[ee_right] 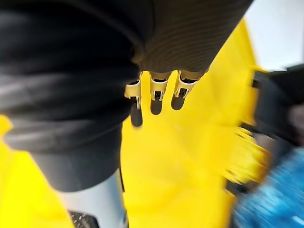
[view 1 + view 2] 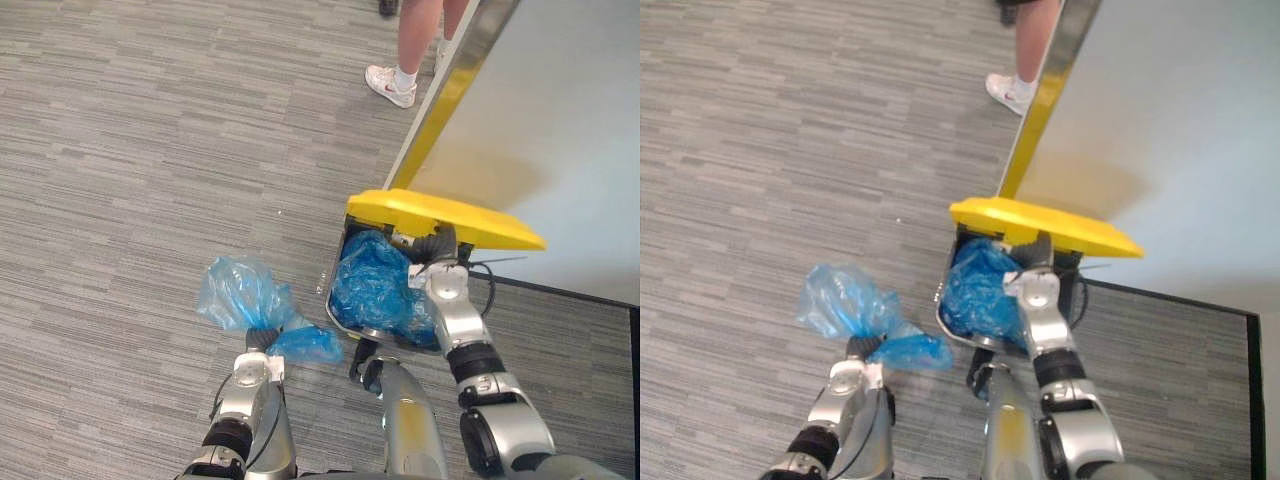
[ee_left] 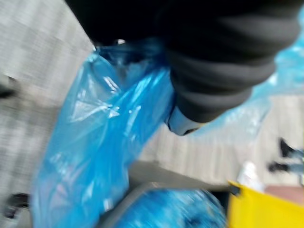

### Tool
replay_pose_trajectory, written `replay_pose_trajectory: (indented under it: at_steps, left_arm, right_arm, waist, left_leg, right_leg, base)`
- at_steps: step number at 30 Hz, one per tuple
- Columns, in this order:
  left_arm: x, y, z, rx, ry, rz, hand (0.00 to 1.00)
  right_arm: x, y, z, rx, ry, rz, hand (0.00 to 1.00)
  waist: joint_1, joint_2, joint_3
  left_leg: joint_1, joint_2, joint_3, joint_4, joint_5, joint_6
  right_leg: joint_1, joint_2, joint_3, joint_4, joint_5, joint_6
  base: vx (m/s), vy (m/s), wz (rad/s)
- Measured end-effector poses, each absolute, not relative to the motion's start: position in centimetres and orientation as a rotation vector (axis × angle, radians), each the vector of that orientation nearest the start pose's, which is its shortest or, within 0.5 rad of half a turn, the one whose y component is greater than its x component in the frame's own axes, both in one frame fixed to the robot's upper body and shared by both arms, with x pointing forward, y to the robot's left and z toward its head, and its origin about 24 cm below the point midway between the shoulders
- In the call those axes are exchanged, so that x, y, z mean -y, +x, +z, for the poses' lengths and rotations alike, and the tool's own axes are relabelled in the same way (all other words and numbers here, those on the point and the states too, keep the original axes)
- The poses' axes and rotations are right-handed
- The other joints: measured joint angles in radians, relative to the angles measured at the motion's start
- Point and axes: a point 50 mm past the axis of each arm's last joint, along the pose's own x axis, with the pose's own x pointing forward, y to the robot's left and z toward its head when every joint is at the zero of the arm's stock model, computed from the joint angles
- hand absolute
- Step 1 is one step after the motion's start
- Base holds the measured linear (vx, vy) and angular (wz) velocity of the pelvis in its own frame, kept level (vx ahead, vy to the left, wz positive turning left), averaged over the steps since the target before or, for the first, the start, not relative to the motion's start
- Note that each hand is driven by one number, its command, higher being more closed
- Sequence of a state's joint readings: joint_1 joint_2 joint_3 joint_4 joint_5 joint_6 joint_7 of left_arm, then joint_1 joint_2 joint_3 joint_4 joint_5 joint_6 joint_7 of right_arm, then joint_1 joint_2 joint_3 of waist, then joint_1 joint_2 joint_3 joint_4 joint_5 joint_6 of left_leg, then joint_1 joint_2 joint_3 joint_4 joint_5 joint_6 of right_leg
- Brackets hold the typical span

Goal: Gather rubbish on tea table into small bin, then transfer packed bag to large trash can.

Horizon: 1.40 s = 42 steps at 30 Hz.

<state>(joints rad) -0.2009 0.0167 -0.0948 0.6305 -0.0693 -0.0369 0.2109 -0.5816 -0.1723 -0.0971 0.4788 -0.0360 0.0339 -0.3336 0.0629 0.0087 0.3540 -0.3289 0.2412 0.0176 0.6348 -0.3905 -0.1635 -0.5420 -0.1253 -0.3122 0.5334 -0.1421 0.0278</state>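
Left robot hand (image 2: 262, 340) grips blue bag (image 2: 235, 290).

No writing, number or sign can be read on the yellow lid (image 2: 440, 215), the blue bag (image 2: 240, 292) or the floor (image 2: 150, 150).

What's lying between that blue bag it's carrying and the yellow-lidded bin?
Only a narrow strip of bare grey carpet, seen in both eye views. The blue bag hangs close beside the yellow-lidded bin.
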Motion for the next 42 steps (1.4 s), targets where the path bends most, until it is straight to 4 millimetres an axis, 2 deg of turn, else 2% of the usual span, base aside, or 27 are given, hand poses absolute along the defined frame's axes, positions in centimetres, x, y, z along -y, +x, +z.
replay_pose_trajectory:
  at_steps: [2, 6, 8, 13, 16, 22, 25, 28, 30, 35, 39, 42]
  left_arm:
    - [-12.1, 27.3, -3.2, -0.334, 0.03, 0.04, 1.0]
    - [-11.2, 28.1, -0.7, -0.218, 0.015, -0.016, 1.0]
    - [-10.5, 28.4, 1.3, -0.124, 0.01, -0.066, 1.0]
    - [-6.3, 27.9, 6.4, 0.106, -0.07, -0.297, 1.0]
    - [-4.4, 27.4, 8.1, 0.174, -0.091, -0.406, 1.0]
    - [-1.9, 26.5, 10.0, 0.252, -0.086, -0.529, 1.0]
    - [-0.7, 26.5, 11.1, 0.297, -0.07, -0.568, 1.0]
    - [0.4, 27.1, 12.2, 0.343, -0.034, -0.578, 1.0]
    - [1.1, 27.8, 12.6, 0.35, 0.003, -0.577, 1.0]
    - [2.3, 30.3, 11.5, 0.262, 0.104, -0.556, 1.0]
    - [2.2, 31.6, 11.3, 0.227, 0.184, -0.53, 1.0]
    - [1.4, 32.7, 10.7, 0.18, 0.221, -0.471, 1.0]
  right_arm:
    - [19.6, 35.9, 11.8, 0.116, -0.139, -0.375, 0.0]
    - [19.9, 36.2, 12.5, 0.129, -0.117, -0.387, 0.0]
    - [20.0, 36.3, 12.7, 0.129, -0.101, -0.396, 0.0]
    - [20.8, 36.5, 13.7, 0.152, -0.055, -0.424, 0.0]
    - [21.0, 36.6, 14.2, 0.164, -0.039, -0.436, 0.0]
    - [20.9, 37.1, 15.2, 0.182, -0.025, -0.435, 0.0]
    - [20.8, 37.5, 15.5, 0.18, -0.024, -0.431, 0.0]
    - [20.6, 37.6, 15.9, 0.191, -0.028, -0.424, 0.0]
    - [20.1, 37.9, 16.9, 0.219, -0.029, -0.412, 0.0]
    - [18.8, 37.9, 19.0, 0.297, -0.066, -0.35, 0.0]
    - [17.3, 37.5, 20.6, 0.377, -0.096, -0.3, 0.0]
    - [16.7, 37.6, 21.2, 0.398, -0.114, -0.284, 0.0]
  waist:
    - [0.0, 0.0, 0.0]
    - [0.0, -0.003, 0.001]
    - [0.0, -0.003, 0.002]
    - [-0.004, -0.004, 0.002]
    - [-0.01, -0.007, 0.004]
    - [-0.017, -0.028, 0.013]
    - [-0.026, -0.029, 0.014]
    - [-0.026, -0.031, 0.014]
    - [-0.031, -0.037, 0.016]
    - [-0.062, -0.056, 0.031]
    - [-0.073, -0.066, 0.04]
    - [-0.084, -0.071, 0.062]
  left_leg:
    - [0.0, 0.0, 0.002, 0.0, 0.0, -0.001]
    - [0.0, -0.001, 0.002, 0.0, 0.0, -0.001]
    - [-0.001, -0.001, 0.002, 0.0, 0.0, -0.001]
    - [-0.003, -0.003, 0.001, 0.004, 0.0, -0.001]
    - [-0.003, -0.003, 0.002, 0.004, 0.0, -0.001]
    - [-0.004, -0.007, 0.016, 0.003, 0.0, -0.001]
    - [-0.004, -0.007, 0.021, 0.003, 0.0, -0.001]
    - [-0.007, -0.009, 0.032, -0.001, 0.001, -0.001]
    - [-0.023, -0.013, 0.047, -0.001, 0.002, -0.004]
    - [-0.061, -0.01, 0.077, 0.009, 0.001, -0.003]
    - [-0.103, -0.003, 0.117, 0.037, -0.015, 0.01]
    - [-0.124, 0.002, 0.126, 0.062, -0.026, 0.017]
  right_leg:
    - [-0.001, -0.001, 0.002, 0.001, 0.0, 0.0]
    - [-0.001, -0.001, 0.002, 0.001, -0.001, 0.002]
    - [-0.001, -0.001, 0.002, 0.001, -0.002, 0.003]
    - [-0.001, -0.002, 0.004, 0.0, -0.009, 0.015]
    - [-0.001, -0.002, 0.004, 0.0, -0.01, 0.015]
    - [-0.016, -0.002, 0.019, 0.007, -0.003, 0.004]
    - [-0.018, -0.002, 0.022, 0.006, -0.001, 0.002]
    - [-0.03, -0.001, 0.033, 0.003, -0.002, 0.005]
    - [-0.057, -0.001, 0.048, 0.001, 0.003, 0.011]
    - [-0.096, 0.016, 0.075, -0.037, 0.049, 0.003]
    - [-0.142, 0.035, 0.112, -0.062, 0.083, 0.005]
    - [-0.157, 0.038, 0.12, -0.066, 0.094, 0.01]
  base:
    - [0.04, 0.017, 0.01]
    - [0.0, 0.0, 0.0]
    - [0.0, 0.0, 0.0]
    - [0.0, 0.0, 0.0]
    - [0.0, 0.0, 0.0]
    - [0.01, 0.005, -0.05]
    - [0.01, 0.007, -0.04]
    - [0.01, 0.007, -0.08]
    - [0.0, 0.012, -0.18]
    - [0.02, 0.028, -0.16]
    - [0.0, 0.062, -0.31]
    - [0.01, 0.055, -0.14]
